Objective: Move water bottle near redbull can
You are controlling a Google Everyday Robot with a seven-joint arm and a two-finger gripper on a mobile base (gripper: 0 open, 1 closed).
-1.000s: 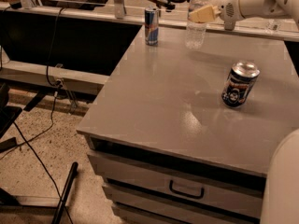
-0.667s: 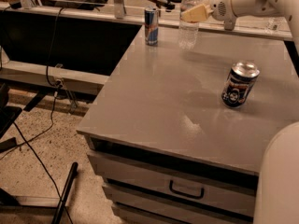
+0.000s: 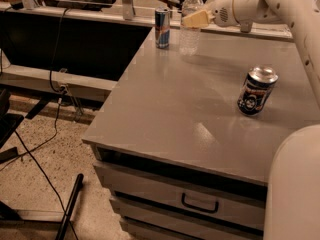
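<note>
The water bottle (image 3: pixel 189 38) is clear with a white cap and stands upright at the far edge of the grey table (image 3: pixel 180 114). It is just right of the slim blue-and-silver redbull can (image 3: pixel 162 28), with a small gap between them. My gripper (image 3: pixel 193 19) reaches in from the right on a white arm. Its tan fingers (image 3: pixel 198 18) are closed around the bottle's upper body. The bottle's base is at the table surface.
A wider dark navy can (image 3: pixel 256 90) with a round white logo stands at the right of the table. A drawer with a handle (image 3: pixel 199 204) is below the table's front edge. Cables (image 3: pixel 37 149) and dark legs lie on the floor at left.
My gripper has carried the water bottle leftward along the far edge, closing the gap to the redbull can. Both cans have stayed where they were.
</note>
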